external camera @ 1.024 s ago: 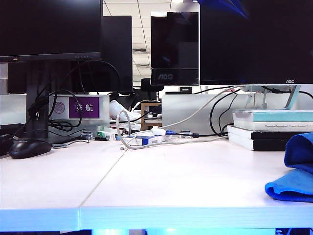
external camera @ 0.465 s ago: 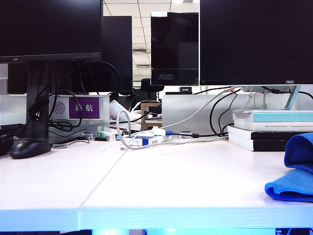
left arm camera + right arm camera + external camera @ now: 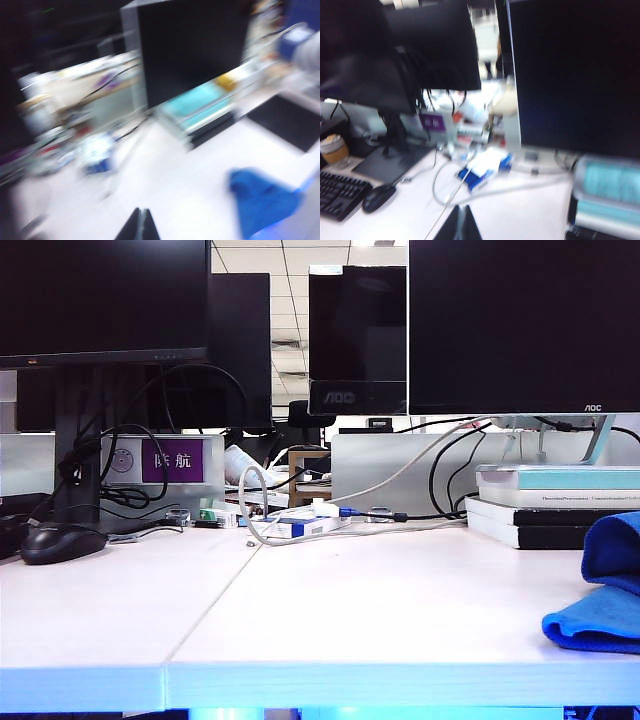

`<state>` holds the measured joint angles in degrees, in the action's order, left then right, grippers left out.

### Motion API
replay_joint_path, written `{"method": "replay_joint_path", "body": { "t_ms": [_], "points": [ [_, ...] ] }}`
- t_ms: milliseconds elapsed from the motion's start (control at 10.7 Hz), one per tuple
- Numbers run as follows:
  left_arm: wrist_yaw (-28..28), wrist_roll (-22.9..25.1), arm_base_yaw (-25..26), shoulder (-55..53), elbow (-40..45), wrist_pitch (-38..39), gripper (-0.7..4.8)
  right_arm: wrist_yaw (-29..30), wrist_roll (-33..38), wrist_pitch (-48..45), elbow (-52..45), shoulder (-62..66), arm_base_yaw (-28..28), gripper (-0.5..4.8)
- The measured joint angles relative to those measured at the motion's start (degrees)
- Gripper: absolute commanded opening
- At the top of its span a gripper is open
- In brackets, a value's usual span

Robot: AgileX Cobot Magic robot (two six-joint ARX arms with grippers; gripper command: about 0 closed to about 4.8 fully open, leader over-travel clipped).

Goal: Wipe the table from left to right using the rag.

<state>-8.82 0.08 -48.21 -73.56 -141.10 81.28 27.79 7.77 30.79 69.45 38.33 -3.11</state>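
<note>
Both pincers are pressed together and empty, up off the worktop (image 3: 330,610): the left pincer (image 3: 140,222) has the rag (image 3: 262,200) lying ahead and to one side, the right pincer (image 3: 460,220) faces the monitors. The rag sits slack; it needs no new grasp.

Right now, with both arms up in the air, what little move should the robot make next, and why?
Probably keep the left pincer shut and draw it away from the rag. The rag lies untouched at the table's right end, and both pincers, left and right, are shut, empty and above the table. The wipe is over, so the rag needs no picking up.
</note>
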Motion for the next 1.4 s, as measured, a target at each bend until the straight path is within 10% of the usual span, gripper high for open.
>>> {"method": "replay_joint_path", "body": {
  "t_ms": [372,838,931,1024,1117,1396],
  "points": [
    [-1.9,-1.0,0.0,17.9,8.9,0.5,-0.06,-5.2,-0.6,-1.2,-20.0,-15.1,0.0,0.01],
    [-0.6,-1.1,0.0,35.7,43.0,-2.4,-0.06,-19.2,-0.3,-4.8,-47.4,-35.2,0.0,0.13],
    [2.7,-1.1,0.0,39.6,55.1,-12.4,-0.06,-19.1,-0.3,-4.5,-48.7,-35.8,0.0,0.13],
    [9.7,-2.0,0.0,44.9,97.3,-56.3,-0.06,-18.7,-0.3,-2.8,-49.3,-36.3,0.0,0.13],
    [8.9,-3.3,0.0,43.6,113.9,-77.1,-0.06,-18.7,-0.3,-2.8,-49.3,-36.3,0.0,0.13],
    [-1.2,-3.4,1.4,49.3,131.6,-92.8,-0.06,-18.8,-0.3,-2.8,-49.3,-36.3,0.1,0.13]
  ]
}}
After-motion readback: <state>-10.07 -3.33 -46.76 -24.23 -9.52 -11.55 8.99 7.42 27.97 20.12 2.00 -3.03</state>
